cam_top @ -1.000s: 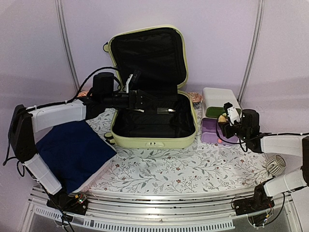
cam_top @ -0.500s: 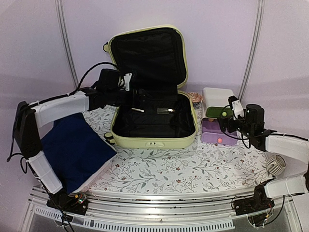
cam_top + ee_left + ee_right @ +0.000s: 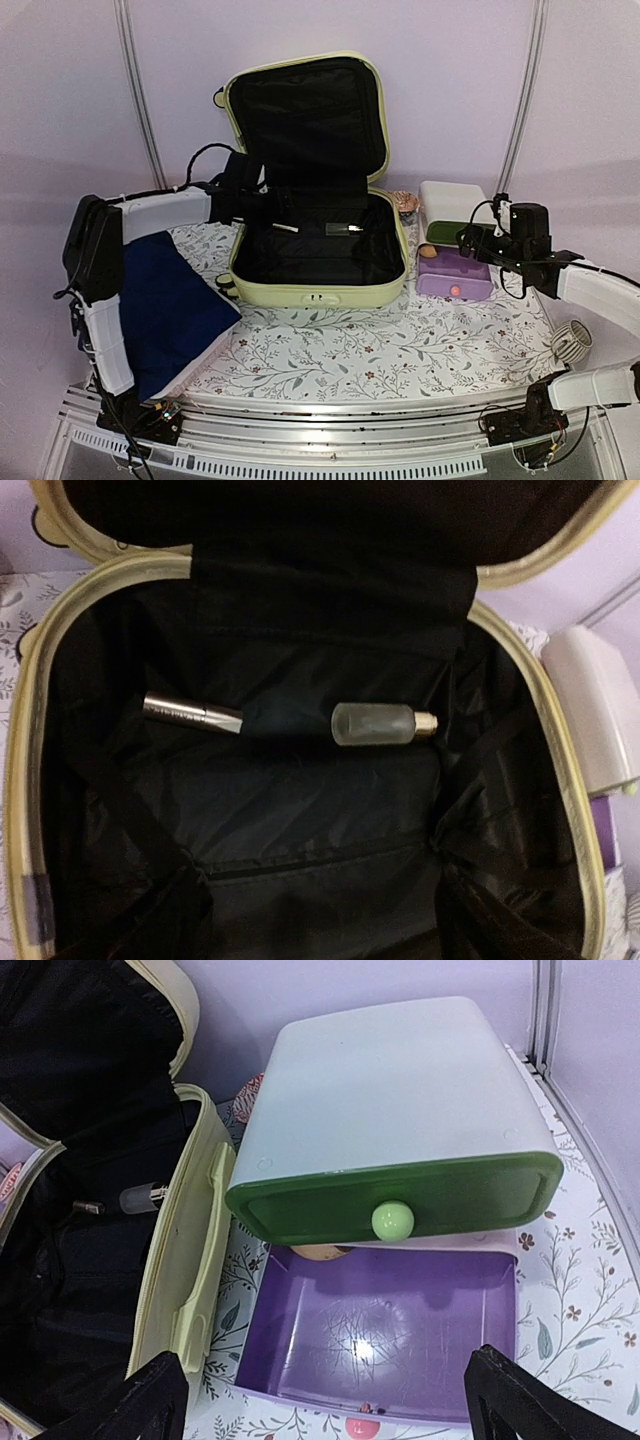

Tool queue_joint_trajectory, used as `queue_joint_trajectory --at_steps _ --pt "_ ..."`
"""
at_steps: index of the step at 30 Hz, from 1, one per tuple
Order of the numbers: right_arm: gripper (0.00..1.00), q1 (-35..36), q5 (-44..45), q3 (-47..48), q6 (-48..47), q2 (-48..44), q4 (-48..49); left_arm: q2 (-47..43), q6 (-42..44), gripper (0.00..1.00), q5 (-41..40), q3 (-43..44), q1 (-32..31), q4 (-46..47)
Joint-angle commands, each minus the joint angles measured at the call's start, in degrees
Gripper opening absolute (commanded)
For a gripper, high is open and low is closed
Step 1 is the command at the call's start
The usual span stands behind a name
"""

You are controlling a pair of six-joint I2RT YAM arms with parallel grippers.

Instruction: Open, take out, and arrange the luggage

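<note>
The pale yellow-green luggage [image 3: 315, 290] stands open at the table's middle, its lid upright. On its black lining lie a silver tube [image 3: 192, 713] and a frosted bottle with a gold cap [image 3: 382, 724]. My left gripper [image 3: 278, 207] hovers at the luggage's left rim. Its fingers show only as dark shapes at the lower corners of the left wrist view, apart, with nothing between them. My right gripper [image 3: 335, 1408] is open and empty above the pulled-out purple drawer [image 3: 385, 1335]. It also shows in the top view [image 3: 472, 240].
A small white box [image 3: 395, 1090] with a green drawer [image 3: 400, 1200] stands right of the luggage. A brownish item [image 3: 322, 1252] lies inside the purple drawer. A dark blue cloth [image 3: 165, 310] lies front left. A white ribbed round thing [image 3: 571, 342] sits far right.
My left gripper has drawn back leftward from over the luggage's inside to its left rim. My right gripper has moved up a little, still hiding part of the purple drawer.
</note>
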Motion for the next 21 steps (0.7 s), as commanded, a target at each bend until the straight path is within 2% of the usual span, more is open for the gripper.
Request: queue_joint_trajectory --at_steps 1,4,8,13,16,19,21 --pt "0.99 -0.3 0.8 -2.3 6.0 -2.8 -1.1 4.0 -18.1 0.79 3.1 -1.7 3.9 11.3" --pt "0.99 -0.3 1.5 -3.0 6.5 -3.6 -0.7 6.5 -27.1 0.71 4.5 -3.3 4.9 17.8" --pt "1.00 -0.4 2.7 -3.5 6.5 -4.3 -0.7 11.8 -35.6 0.70 5.8 0.2 5.4 20.0" --pt "1.00 -0.3 3.8 -4.2 6.8 -5.5 -0.4 17.7 -42.7 0.71 3.0 7.4 5.4 14.4" --pt "1.00 -0.4 4.3 -4.8 6.8 -6.0 0.1 21.1 -45.8 0.70 -0.2 12.9 5.3 7.5" --pt "1.00 -0.4 4.7 -5.2 6.5 -6.2 0.8 24.9 -50.4 0.66 -3.5 20.0 5.2 -2.4" --pt "0.99 -0.4 4.5 -5.5 6.3 -6.1 1.6 27.0 -53.1 0.59 -5.0 23.4 5.0 -6.1"
